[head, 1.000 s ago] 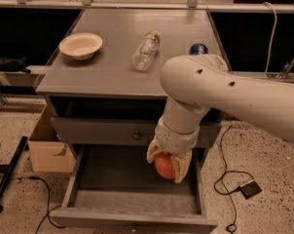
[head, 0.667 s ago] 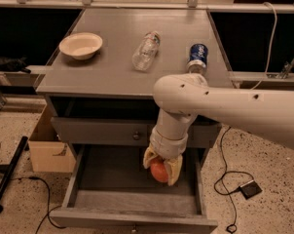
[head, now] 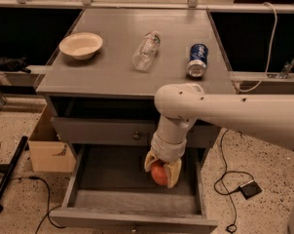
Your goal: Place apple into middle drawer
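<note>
The red-orange apple (head: 159, 174) sits between the cream fingers (head: 173, 173) of my gripper (head: 161, 173), which is shut on it. The gripper points down, hanging over the inside of the open middle drawer (head: 88, 199), toward its right half. The apple's lower edge is close to the drawer floor; whether it touches, I cannot tell. The drawer is pulled out wide, with low grey walls. Above it is a closed grey drawer front with a dark knob (head: 136, 136).
On the grey table top (head: 113, 72) stand a cream bowl (head: 81, 45), a clear plastic bottle (head: 146, 50) lying on its side, and a blue can (head: 197, 59). A cardboard box (head: 47, 150) sits on the floor at left. Cables and a small black device (head: 248, 189) lie at right.
The arm has swung left and lowered a little, carrying the apple further over the drawer's inside. The blue can on the table top is now uncovered.
</note>
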`<state>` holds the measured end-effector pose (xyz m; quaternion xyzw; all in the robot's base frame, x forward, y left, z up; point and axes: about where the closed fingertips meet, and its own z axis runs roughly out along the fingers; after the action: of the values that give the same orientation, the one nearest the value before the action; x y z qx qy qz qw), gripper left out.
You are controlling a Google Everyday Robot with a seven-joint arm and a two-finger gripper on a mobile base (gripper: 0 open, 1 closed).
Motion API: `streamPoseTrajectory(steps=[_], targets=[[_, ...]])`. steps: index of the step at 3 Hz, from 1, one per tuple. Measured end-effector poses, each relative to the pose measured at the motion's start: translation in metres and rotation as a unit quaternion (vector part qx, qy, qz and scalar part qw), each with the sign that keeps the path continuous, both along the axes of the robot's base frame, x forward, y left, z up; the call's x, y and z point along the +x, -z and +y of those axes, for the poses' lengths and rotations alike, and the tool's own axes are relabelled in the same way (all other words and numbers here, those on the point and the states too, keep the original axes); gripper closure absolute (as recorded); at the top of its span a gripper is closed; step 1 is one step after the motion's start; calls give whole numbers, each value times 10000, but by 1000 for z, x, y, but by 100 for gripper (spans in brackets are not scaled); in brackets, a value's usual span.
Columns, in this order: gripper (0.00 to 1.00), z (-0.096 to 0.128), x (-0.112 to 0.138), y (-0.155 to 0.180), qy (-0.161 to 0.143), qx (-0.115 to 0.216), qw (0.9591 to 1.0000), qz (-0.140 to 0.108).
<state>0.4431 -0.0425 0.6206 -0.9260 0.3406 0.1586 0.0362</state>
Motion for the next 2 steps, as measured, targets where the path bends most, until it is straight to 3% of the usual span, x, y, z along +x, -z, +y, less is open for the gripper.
streamPoseTrajectory(steps=[1,2], targets=[[100,2,-4,3,-90,51,9999,-81],[100,-1,-21,4,-116,128,9990,-412]])
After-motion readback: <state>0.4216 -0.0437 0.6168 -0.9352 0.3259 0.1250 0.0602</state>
